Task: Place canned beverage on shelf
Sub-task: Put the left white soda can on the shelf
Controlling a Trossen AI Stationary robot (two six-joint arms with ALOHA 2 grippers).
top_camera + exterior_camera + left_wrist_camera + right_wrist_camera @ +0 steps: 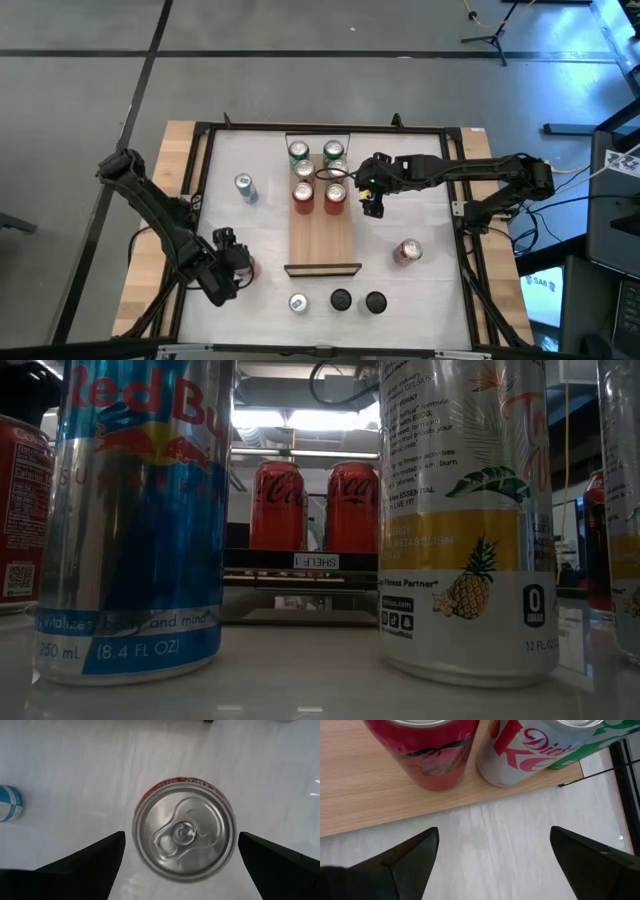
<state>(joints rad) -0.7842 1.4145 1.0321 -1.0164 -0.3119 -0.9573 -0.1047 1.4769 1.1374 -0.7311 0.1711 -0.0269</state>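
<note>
A red can with a silver top (pixel 184 820) stands upright on the white table, left of the shelf's near end. My left gripper (pixel 181 840) hangs above it, pointing steeply down. It is open, one finger on either side of the can and apart from it. In the high view the gripper (pixel 236 268) hides most of that can (pixel 251 267). The shelf (pixel 322 240), a light-wood plank, carries several upright cans (pixel 318 172) on its far half. My right gripper (pixel 493 832) is open over bare table beside the shelf's right edge (pixel 370 795), close to a red can (pixel 427 750) and a Diet Coke can (pixel 530 745).
A blue-and-silver can (pixel 245 187) stands left of the shelf, and a red can (pixel 407 251) sits to its right. Three cans (pixel 298 302) (pixel 341 299) (pixel 375 301) stand along the near edge. The shelf's near half (pixel 322 250) is bare wood.
</note>
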